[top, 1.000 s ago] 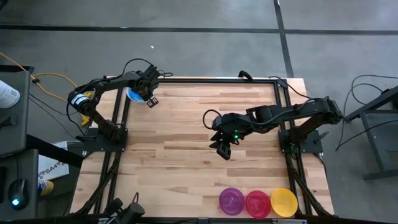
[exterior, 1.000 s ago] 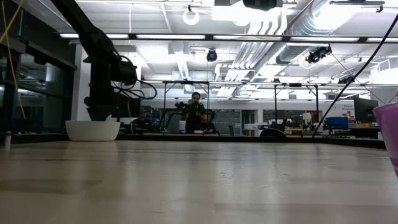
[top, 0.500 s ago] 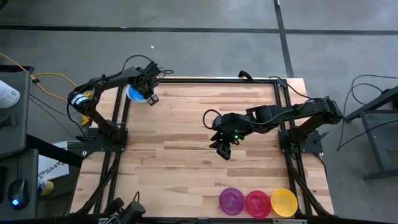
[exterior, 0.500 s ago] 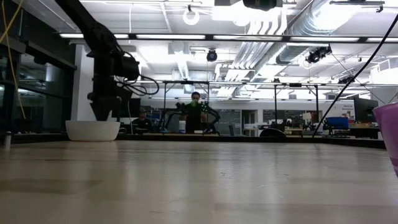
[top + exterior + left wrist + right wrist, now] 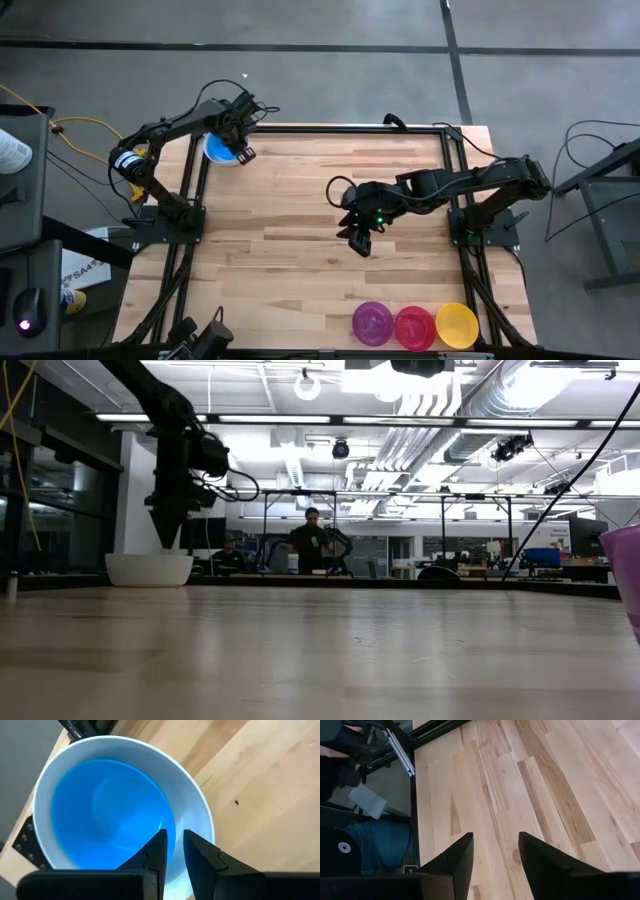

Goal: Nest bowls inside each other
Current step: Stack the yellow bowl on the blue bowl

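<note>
We see the left gripper [image 5: 240, 150] at upper left above the blue bowl [image 5: 215, 150] nested in the white bowl [image 5: 197, 815], fingers slightly parted, empty. Right gripper [image 5: 358, 243] waits mid-table, partly open. A low pass might nudge the stack off the edge

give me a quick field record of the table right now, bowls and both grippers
nested: blue bowl inside white bowl, far-left corner of table
loose: purple bowl, red bowl, yellow bowl, in a row at the near edge
left gripper: above the nested pair, holding nothing, narrow gap between fingers
right gripper: open, empty, over mid-table
</note>
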Motion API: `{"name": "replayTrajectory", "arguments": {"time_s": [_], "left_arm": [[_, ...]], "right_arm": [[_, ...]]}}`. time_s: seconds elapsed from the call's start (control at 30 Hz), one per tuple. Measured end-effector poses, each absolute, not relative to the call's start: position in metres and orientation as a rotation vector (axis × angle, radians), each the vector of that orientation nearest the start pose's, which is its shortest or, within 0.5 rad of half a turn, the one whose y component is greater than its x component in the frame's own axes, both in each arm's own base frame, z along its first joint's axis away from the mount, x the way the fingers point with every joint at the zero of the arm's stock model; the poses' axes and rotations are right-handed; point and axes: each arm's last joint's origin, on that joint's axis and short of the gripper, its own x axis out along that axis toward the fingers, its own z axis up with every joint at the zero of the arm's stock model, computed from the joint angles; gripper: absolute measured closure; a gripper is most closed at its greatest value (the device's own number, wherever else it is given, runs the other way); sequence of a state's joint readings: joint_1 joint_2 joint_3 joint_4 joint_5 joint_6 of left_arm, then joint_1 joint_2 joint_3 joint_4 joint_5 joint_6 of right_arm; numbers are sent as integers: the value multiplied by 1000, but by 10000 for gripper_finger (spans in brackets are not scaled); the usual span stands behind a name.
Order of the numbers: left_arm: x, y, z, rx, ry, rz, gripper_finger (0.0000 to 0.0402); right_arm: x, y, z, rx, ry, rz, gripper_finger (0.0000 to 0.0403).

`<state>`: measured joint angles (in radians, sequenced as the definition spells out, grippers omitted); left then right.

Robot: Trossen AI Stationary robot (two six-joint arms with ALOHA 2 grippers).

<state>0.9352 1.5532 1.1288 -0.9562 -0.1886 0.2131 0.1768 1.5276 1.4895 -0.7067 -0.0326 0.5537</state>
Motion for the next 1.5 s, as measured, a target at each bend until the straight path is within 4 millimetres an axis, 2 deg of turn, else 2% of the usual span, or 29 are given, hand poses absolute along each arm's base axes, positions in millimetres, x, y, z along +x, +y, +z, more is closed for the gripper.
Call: {"name": "replayTrajectory", "arguments": {"time_s": [0.17,0.27,0.47,0.6,0.67,0.8,0.93,1.03,1.27,1.5], "left_arm": [[174,224,243,-440,1360,675,340],[190,207,256,-393,1319,580,340],[234,140,283,-148,1209,353,340],[253,90,295,-21,1140,197,341],[260,67,298,24,1104,131,341],[268,28,300,102,1073,4,341],[272,-1,302,161,1033,-86,341],[274,-19,303,194,996,-140,341],[273,-47,304,221,968,-211,341],[270,-65,306,239,944,-205,341]], "right_arm": [[321,58,352,469,781,-19,253],[319,57,350,452,803,-62,253],[308,51,340,416,906,-241,253],[301,49,334,438,976,-321,253],[300,49,326,469,999,-351,253],[292,55,295,559,1115,-417,253],[279,69,265,655,1217,-489,253],[270,82,252,700,1244,-552,253],[246,132,253,834,1176,-640,253],[209,184,254,1062,1050,-769,253]]}}
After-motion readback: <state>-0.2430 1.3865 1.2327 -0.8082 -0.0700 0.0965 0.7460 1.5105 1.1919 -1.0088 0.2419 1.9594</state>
